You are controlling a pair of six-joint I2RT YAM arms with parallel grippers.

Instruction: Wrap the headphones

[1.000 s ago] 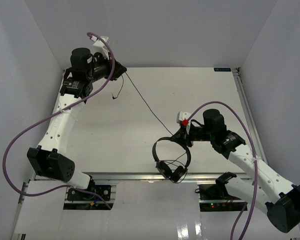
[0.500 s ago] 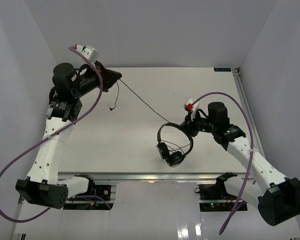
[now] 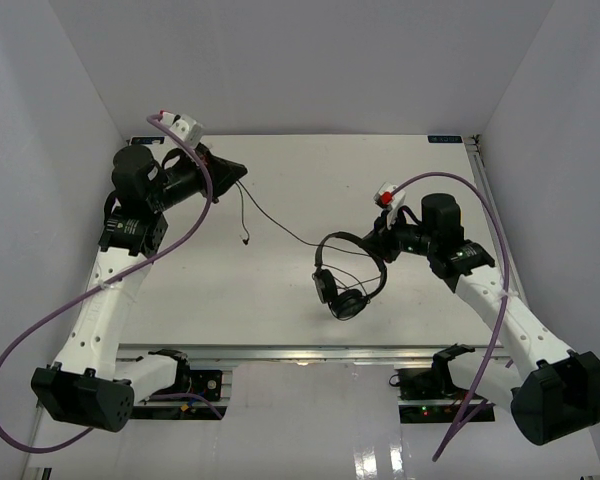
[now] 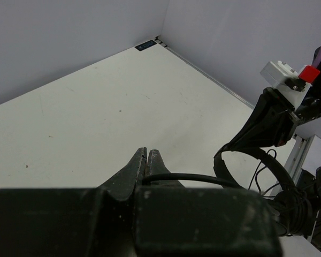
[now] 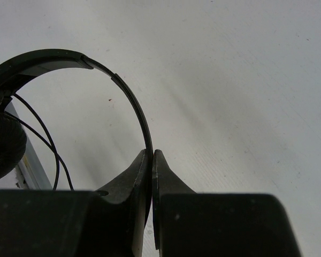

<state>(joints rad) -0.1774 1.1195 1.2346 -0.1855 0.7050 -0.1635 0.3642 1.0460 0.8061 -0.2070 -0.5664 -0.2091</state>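
The black headphones (image 3: 348, 278) hang from my right gripper (image 3: 377, 244), which is shut on the thin headband (image 5: 124, 88). One padded earcup (image 5: 1, 145) shows at the left edge of the right wrist view, with thin cable strands (image 5: 45, 140) across it. My left gripper (image 3: 239, 171) is at the back left, raised, shut on the thin black cable (image 4: 195, 177). The cable (image 3: 280, 227) sags from it to the headphones. A short loose end (image 3: 245, 238) dangles below the left gripper. The headphones also show in the left wrist view (image 4: 259, 172).
White walls enclose the table (image 3: 180, 270) on the left, back and right. An aluminium rail (image 3: 280, 349) runs along the near edge, another along the right edge (image 3: 495, 230). Thick purple robot cables (image 3: 70, 300) loop beside each arm.
My right gripper has carried the headphones away from the near edge. My left gripper shifted slightly nearer; the cable went from taut to sagging, and its loose end swung right.
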